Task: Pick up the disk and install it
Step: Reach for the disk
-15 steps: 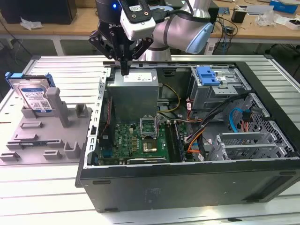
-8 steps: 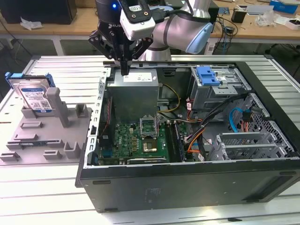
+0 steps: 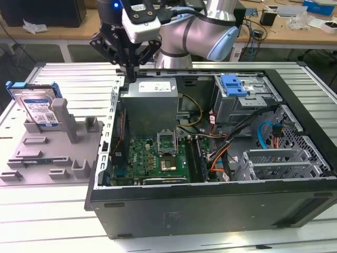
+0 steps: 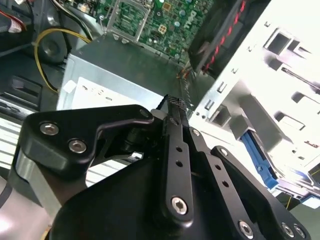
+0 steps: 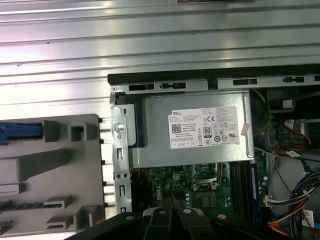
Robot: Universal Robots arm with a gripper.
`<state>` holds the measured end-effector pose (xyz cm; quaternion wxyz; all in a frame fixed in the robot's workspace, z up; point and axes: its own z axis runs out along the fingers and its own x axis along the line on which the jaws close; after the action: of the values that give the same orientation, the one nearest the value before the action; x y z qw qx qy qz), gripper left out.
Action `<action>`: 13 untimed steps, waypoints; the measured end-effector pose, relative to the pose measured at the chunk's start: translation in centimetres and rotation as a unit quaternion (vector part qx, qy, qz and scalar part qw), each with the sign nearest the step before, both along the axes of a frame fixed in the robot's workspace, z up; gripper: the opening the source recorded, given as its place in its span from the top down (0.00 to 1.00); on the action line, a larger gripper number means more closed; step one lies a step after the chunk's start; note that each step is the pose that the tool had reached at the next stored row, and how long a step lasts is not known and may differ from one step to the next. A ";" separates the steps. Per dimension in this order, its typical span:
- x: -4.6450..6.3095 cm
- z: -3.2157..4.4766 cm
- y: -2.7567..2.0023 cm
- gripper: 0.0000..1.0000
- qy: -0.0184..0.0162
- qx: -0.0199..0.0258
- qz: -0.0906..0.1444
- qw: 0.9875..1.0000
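1. the gripper (image 3: 129, 71) hangs over the far edge of the open computer case (image 3: 210, 205), toward the exterior view's left, just above the grey power supply box (image 3: 152, 89)
2. its fingers (image 4: 175, 150) are pressed together with nothing between them
3. the disk (image 3: 38, 105) stands tilted on edge in the grey holder tray (image 3: 47, 153), outside the case at the exterior view's left, well apart from the gripper
4. inside the case, the green motherboard (image 3: 158, 158) lies nearer than the power supply box, and a blue latch (image 3: 234, 85) sits further right
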<state>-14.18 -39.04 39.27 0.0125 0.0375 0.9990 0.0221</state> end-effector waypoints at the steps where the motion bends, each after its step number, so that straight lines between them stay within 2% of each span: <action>1: -0.4 -0.01 0.16 0.89 0.000 0.000 0.000 1.000; 8: -2.8 -0.07 1.05 0.89 0.000 0.000 0.000 1.000; 13: -4.1 -0.11 1.68 0.89 0.000 0.000 0.000 1.000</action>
<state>-18.27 -37.36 39.16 0.0125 0.0373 0.9990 0.0221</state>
